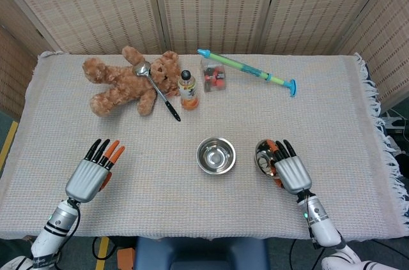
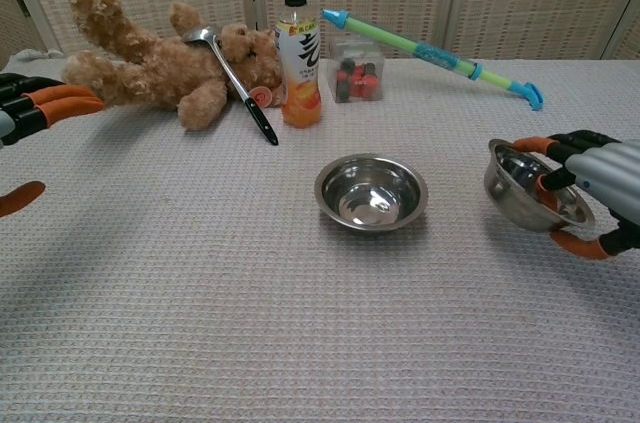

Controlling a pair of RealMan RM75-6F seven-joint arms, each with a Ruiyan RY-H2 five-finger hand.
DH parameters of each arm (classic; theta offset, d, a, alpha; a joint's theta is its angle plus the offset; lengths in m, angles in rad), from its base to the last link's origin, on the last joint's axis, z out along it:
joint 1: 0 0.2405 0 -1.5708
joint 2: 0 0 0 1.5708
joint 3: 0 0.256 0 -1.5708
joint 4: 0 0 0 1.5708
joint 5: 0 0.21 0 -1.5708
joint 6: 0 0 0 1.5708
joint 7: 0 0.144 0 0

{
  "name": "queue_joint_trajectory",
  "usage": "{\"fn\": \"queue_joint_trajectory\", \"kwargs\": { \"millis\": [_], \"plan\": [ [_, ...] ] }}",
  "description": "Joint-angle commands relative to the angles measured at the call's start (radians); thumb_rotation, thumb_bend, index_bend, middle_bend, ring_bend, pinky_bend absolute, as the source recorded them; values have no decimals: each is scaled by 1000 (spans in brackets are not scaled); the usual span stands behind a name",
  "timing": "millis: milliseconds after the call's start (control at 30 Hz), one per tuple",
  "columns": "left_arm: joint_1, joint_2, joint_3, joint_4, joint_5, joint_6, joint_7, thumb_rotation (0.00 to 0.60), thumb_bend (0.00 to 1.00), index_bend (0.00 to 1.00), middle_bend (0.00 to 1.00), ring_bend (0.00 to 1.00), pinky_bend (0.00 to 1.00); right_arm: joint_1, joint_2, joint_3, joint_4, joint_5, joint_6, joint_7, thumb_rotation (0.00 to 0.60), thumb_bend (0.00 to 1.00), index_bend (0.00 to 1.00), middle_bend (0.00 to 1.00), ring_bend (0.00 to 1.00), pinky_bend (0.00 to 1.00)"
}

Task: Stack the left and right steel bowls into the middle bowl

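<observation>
Only print is on the bottle (image 2: 299, 61) label: big dark characters, too blurry to read. Nothing else has text.

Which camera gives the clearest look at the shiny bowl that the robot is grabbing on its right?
The chest view: the right steel bowl shows side-on, tilted, its rim gripped by the right hand. In the head view that hand covers most of the bowl.

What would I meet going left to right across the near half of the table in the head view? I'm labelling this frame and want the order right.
left hand → middle bowl → right bowl, tilted and held by the right hand.
</observation>
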Motion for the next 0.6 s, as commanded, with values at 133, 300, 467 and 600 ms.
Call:
{"fn": "queue_joint_trajectory", "kwargs": {
  "millis": [133, 300, 467, 600],
  "plan": [
    [5, 5, -8, -2, 9, -2, -13, 600, 431, 0, 0, 0, 78, 1, 47, -6, -115, -120, 124, -14, 600, 398, 746, 57, 0, 0],
    [10, 12, -17, 3, 10, -3, -34, 600, 430, 0, 0, 0, 78, 82, 25, 43, -186, -113, 51, -102, 600, 398, 723, 57, 0, 0],
    [20, 33, -29, 2, 3, 4, -48, 600, 433, 0, 0, 0, 78, 185, -68, 102, -163, -26, -81, -195, 600, 398, 669, 57, 0, 0],
    [30, 52, -35, -3, 0, 10, -60, 600, 436, 0, 0, 0, 78, 244, -144, 133, -90, 49, -149, -233, 600, 396, 523, 56, 0, 0]
  ]
}}
